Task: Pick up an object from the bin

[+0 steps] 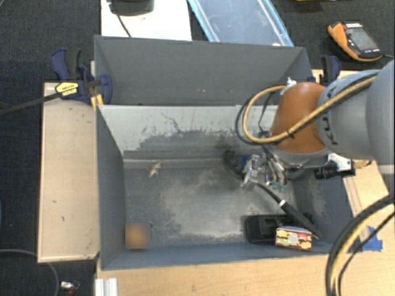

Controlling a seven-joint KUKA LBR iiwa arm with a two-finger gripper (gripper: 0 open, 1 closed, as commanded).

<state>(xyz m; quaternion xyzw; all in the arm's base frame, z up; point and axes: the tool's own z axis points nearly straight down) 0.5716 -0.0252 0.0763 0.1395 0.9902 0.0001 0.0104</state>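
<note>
Grey bin [185, 73], few bits. Hand [262, 172] mid-right, can't tell if open. Black block [264, 228] looks rigid, light-ish; pinch its narrow sides.

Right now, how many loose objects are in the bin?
5: tan block bottom left, tan scrap upper left, black case, black rod and red-yellow packet bottom right. The claw may hide more.

Flat-lying black rectangular block [261, 228], long side left-right. A small red-yellow box [294, 238] touches the block's right end. A thin black handle [300, 216] slants just behind the block's right end. A tan cube [137, 235] sits well left of the block.
</note>
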